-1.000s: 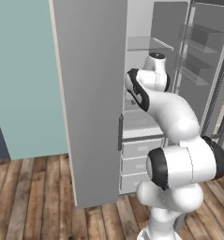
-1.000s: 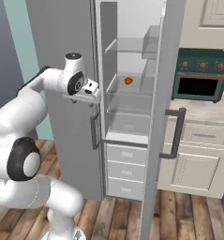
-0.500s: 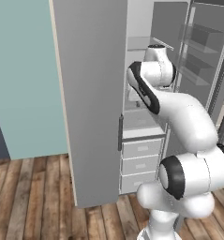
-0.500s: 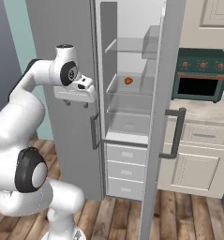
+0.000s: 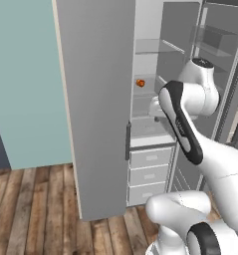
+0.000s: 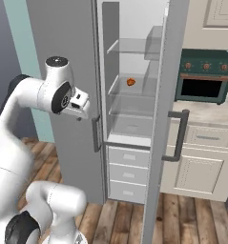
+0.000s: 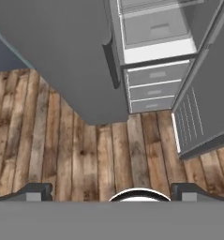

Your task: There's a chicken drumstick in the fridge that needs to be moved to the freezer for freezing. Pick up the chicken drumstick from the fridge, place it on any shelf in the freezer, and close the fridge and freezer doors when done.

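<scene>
The fridge (image 6: 134, 114) stands open, showing clear glass shelves with drawers (image 6: 127, 171) below. A small orange-red round item (image 6: 130, 82) (image 5: 140, 82) lies on a middle shelf. The chicken drumstick is out of view. The fridge door (image 6: 170, 71) (image 7: 202, 103) is swung wide on the right. The gray door on the left (image 6: 63, 47) (image 5: 95, 99) looks shut and hides the freezer. My gripper (image 6: 79, 107) (image 7: 112, 191) is open and empty in front of that door, just left of its bar handle (image 6: 94, 134), and it points down at the floor.
A dark green oven (image 6: 203, 76) and cream cabinets (image 6: 201, 162) stand right of the open door. A teal wall (image 5: 26, 74) is to the left of the appliance. Wooden floor (image 7: 85, 154) lies in front.
The arm has twisted and its elbow has swung over. The hand has tipped downward and sunk a little in front of the left door. The jaws stayed open.
</scene>
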